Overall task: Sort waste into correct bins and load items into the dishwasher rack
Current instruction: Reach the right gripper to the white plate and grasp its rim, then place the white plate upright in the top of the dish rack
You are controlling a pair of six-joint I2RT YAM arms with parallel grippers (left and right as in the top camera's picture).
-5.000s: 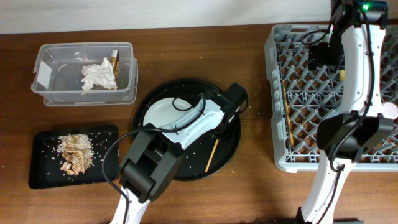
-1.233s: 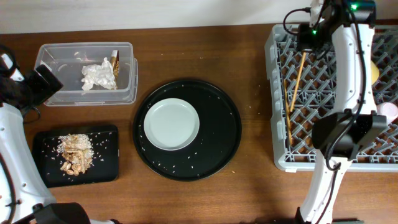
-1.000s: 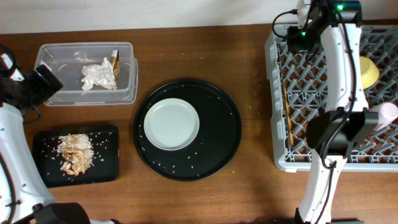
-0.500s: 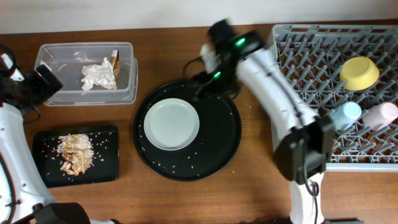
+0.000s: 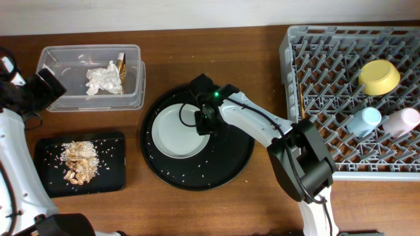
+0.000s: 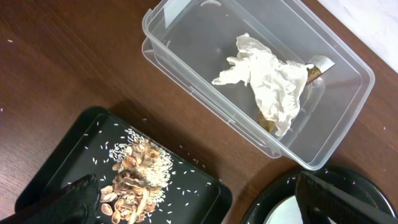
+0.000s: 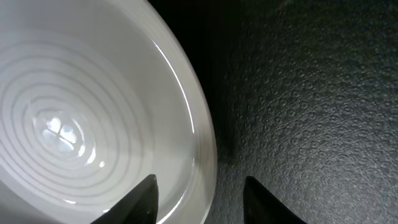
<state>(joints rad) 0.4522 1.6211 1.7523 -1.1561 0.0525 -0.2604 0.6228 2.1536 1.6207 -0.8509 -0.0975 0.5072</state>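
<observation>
Overhead, the dishwasher rack [image 5: 287,46] at the table's right edge already carried the small yellow bowl [image 5: 379,76], the light blue cup [image 5: 364,121], the pale pink cup [image 5: 401,121] and the wooden chopsticks [image 5: 302,101] along its left side; the crumpled napkin [image 5: 105,80] and brown-gold wrapper [image 5: 121,65] lay in the clear tub [image 5: 72,92] at the far left, and the food scraps [image 5: 79,162] sat in the shallow black tray [image 5: 111,180] near the front-left corner; so the sorting looked finished, and only the pale grey plate [image 5: 174,134] was left, lying left of centre on the round black tray [image 5: 226,160]; the right gripper [image 5: 205,120] hung at the plate's right rim, and the right wrist view showed its fingers [image 7: 142,200] parted, one over the plate, the other over the tray, the rim between them and not yet pinched; the left gripper [image 6: 208,198] was spread wide and empty above the table's left edge, between tub and shallow tray.
</observation>
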